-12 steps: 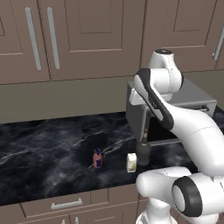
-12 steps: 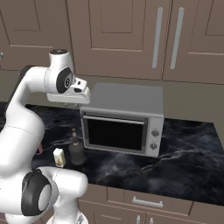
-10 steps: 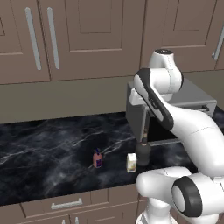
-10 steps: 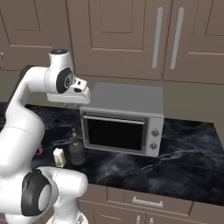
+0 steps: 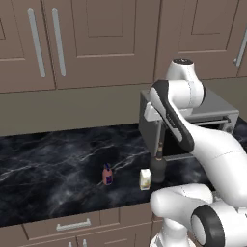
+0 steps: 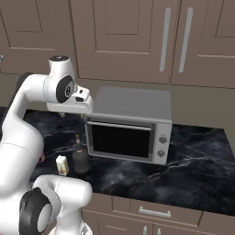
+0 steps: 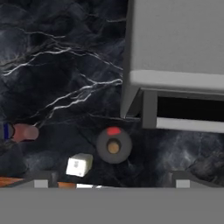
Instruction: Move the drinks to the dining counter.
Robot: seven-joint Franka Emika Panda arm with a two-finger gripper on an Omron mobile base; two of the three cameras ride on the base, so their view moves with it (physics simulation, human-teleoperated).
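Overhead, end effector (image 7: pixel 111 186) wide open and empty; descent risks toppling bottle (image 7: pixel 113 146) into carton (image 7: pixel 79 165) or toaster oven (image 7: pixel 175 39)

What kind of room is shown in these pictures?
It looks like a kitchen. Brown wall cabinets with long handles hang above a black marble worktop, and a grey toaster oven stands on it, with a dark bottle and a small carton beside it.

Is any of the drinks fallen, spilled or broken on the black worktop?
No. The dark bottle, carton and small pink bottle all stand upright on the marble worktop beside the toaster oven; nothing looks spilled.
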